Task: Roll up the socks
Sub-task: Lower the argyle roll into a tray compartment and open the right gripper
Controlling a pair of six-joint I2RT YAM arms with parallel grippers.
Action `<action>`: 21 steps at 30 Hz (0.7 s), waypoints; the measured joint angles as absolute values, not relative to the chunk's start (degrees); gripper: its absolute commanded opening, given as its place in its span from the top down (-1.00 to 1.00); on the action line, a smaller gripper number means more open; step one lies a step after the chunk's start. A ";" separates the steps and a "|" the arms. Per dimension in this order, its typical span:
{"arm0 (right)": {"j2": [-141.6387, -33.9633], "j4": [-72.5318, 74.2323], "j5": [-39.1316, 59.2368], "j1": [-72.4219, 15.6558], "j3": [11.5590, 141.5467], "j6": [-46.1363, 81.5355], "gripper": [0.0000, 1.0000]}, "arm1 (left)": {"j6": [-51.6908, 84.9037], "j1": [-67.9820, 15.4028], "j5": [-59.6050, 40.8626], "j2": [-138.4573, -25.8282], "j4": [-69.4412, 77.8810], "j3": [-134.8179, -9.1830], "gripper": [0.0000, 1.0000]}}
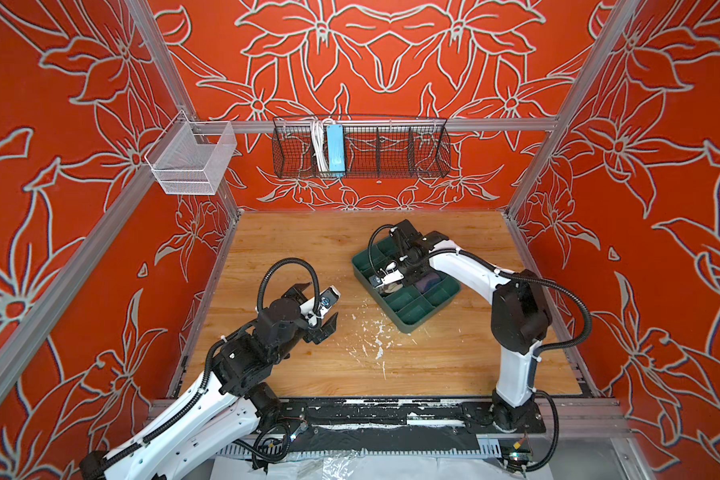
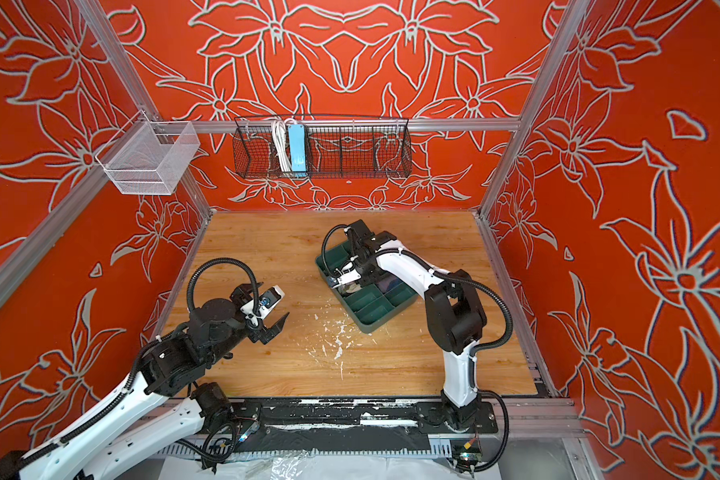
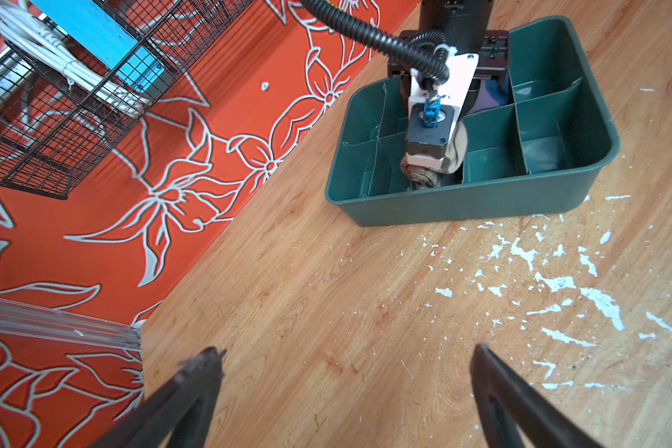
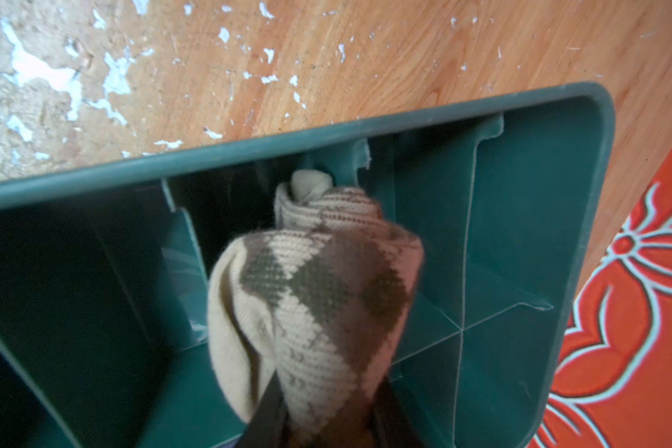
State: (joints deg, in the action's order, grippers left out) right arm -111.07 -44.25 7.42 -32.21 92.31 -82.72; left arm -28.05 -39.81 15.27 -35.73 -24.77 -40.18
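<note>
- Left gripper (image 3: 346,388): jaws spread wide with nothing between them, hanging over the wooden table (image 1: 292,253) at 9 o'clock of centre.
- White chipped patches (image 1: 377,340): at 6 o'clock of the tray.
- Green divided tray (image 1: 408,328): just right of centre, long axis about 10-to-4. There is bare board along its 7 o'clock wall.
- Right gripper (image 4: 326,422): fingers pinched on the argyle sock (image 4: 319,294).
- Argyle sock: rolled, long axis running from the jaws down toward that 7 o'clock wall, tip inside a compartment. The diamonds are clearest in the right wrist view; both top views show only a beige sliver.
- Purple sock (image 1: 427,284): in the compartment at 3 o'clock of the roll, visible in both top views.
</note>
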 measured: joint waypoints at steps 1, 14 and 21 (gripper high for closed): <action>-111.55 -44.49 7.40 -32.21 92.86 -82.72 1.00 | -28.05 -39.81 15.27 -35.88 -24.77 -40.18 -0.96; -116.88 -38.94 7.27 -32.86 91.42 -82.72 1.00 | -28.10 -39.81 15.27 -37.19 -24.67 -40.18 -0.96; -116.88 -36.05 7.88 -32.86 89.82 -82.41 1.00 | -28.08 -39.81 15.20 -37.32 -24.29 -40.18 -0.95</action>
